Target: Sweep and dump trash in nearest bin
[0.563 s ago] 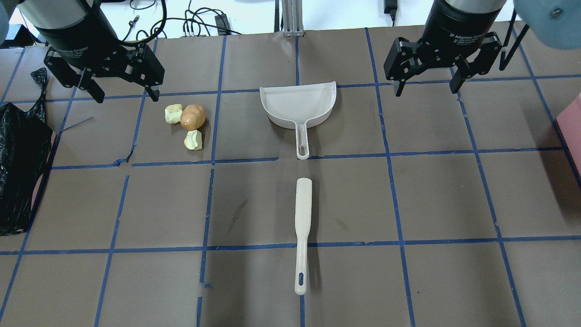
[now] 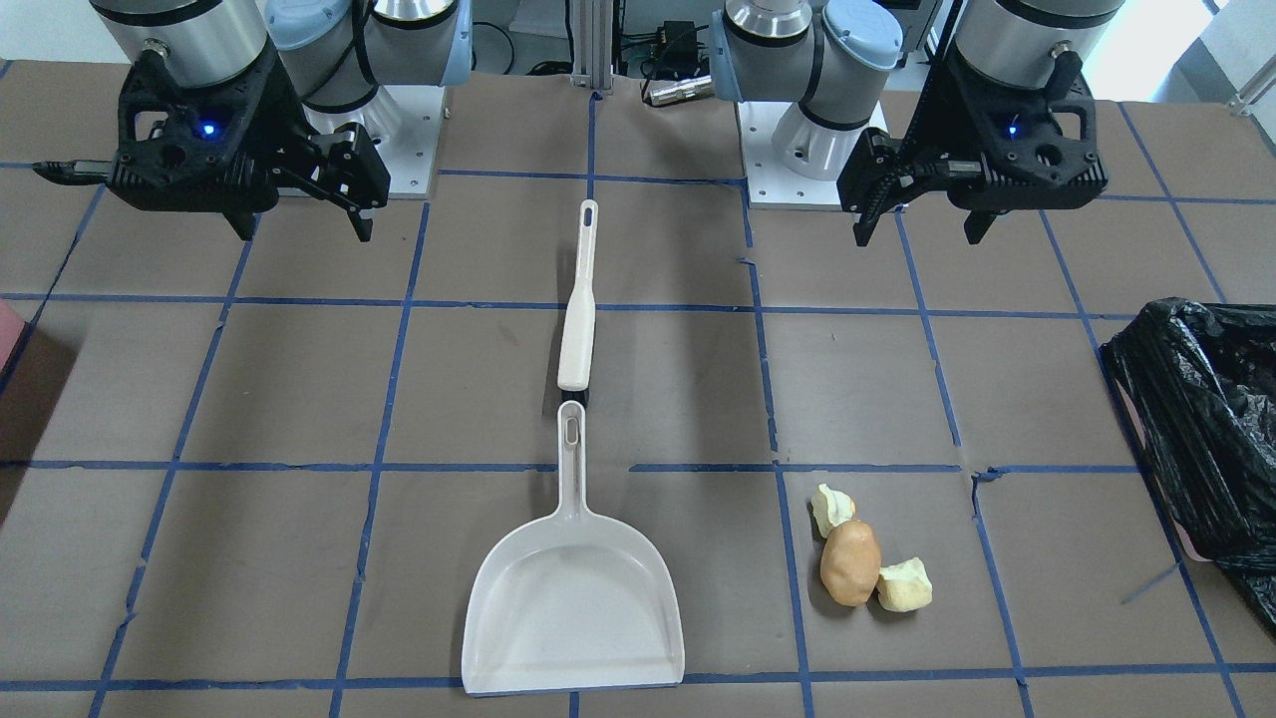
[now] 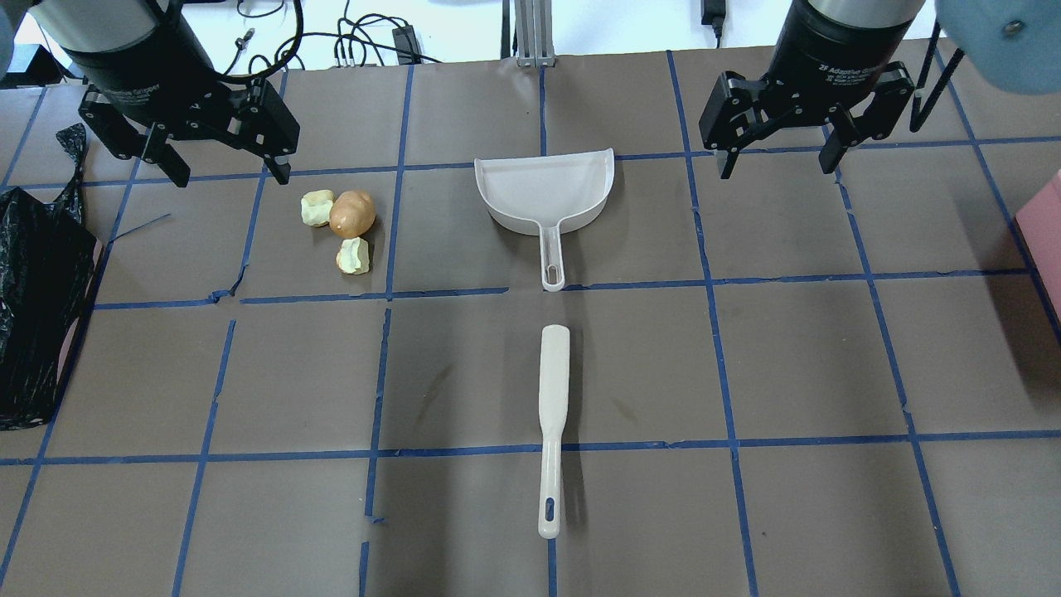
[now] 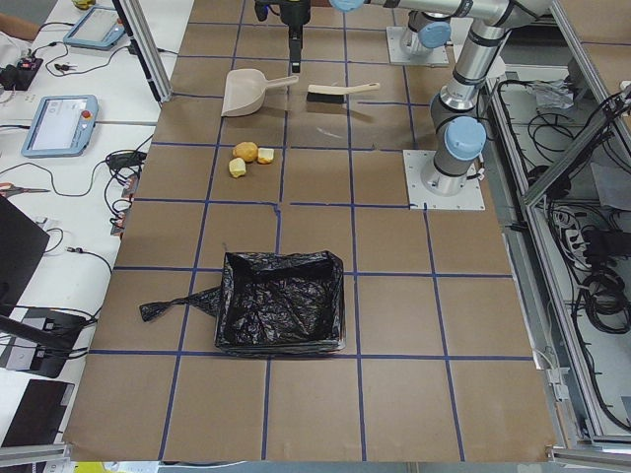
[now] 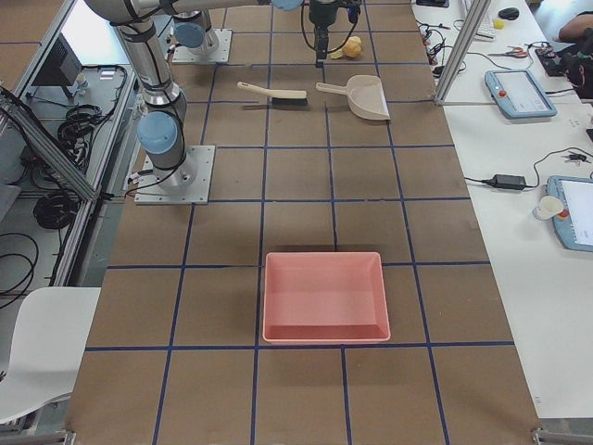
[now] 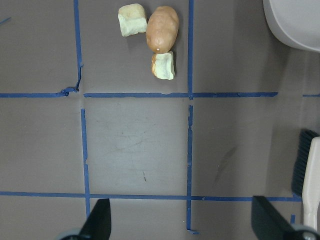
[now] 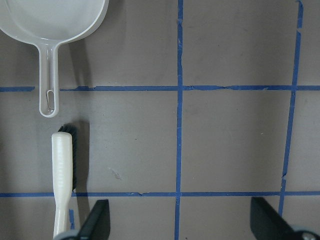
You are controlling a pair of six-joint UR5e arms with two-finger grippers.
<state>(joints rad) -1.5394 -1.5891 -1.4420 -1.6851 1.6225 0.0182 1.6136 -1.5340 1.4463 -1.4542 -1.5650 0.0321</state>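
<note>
Brown tabletop (image 3: 812, 356) with trash (image 3: 352, 213) near white dustpan (image 3: 543, 189); above, left gripper (image 3: 230, 176) and right gripper (image 3: 777, 166), jaws wide, empty.

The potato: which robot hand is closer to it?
Left. The left gripper hangs open above the table, a little way from the potato. The right gripper hangs far off on the other side, with the white dustpan lying between it and the potato.
</note>
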